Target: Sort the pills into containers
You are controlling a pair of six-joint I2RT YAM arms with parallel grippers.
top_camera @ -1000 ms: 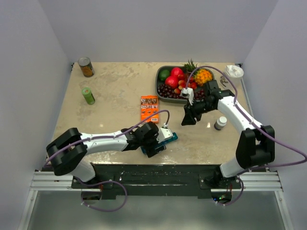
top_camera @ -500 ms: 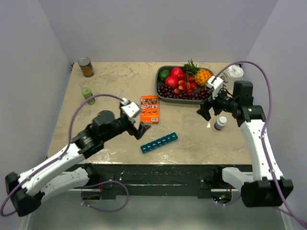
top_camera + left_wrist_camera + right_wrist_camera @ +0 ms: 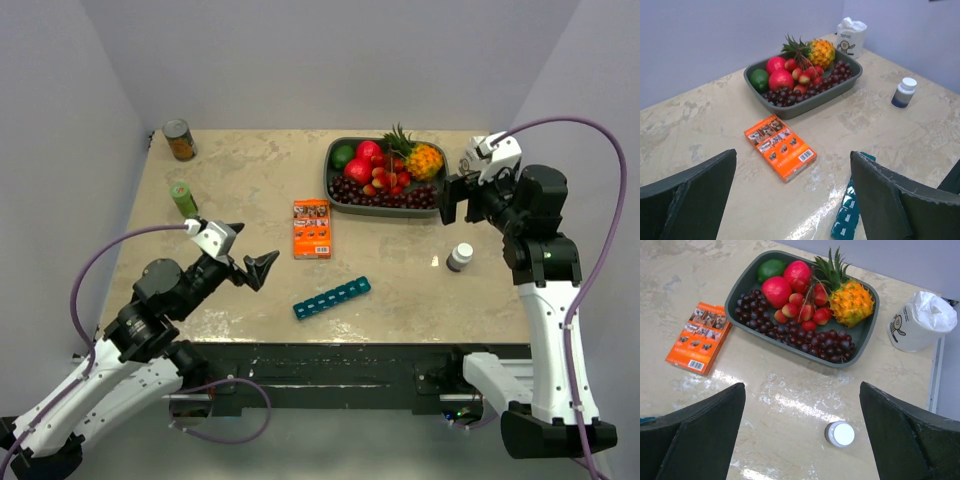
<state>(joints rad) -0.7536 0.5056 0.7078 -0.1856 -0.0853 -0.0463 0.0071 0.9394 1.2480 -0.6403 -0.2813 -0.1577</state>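
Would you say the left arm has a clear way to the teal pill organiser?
Probably yes: the open left claw hangs near the pill organiser, only bare table between them.

Teal containers [image 3: 332, 297]; orange box [image 3: 311, 228]; grey tray [image 3: 334, 186].

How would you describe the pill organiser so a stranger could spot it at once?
Find the grey fruit tray at the back, then the flat orange box off its near left corner. Nearer the front edge lies the pill organiser: a slanted teal strip of small compartments, the only teal, segmented thing there.
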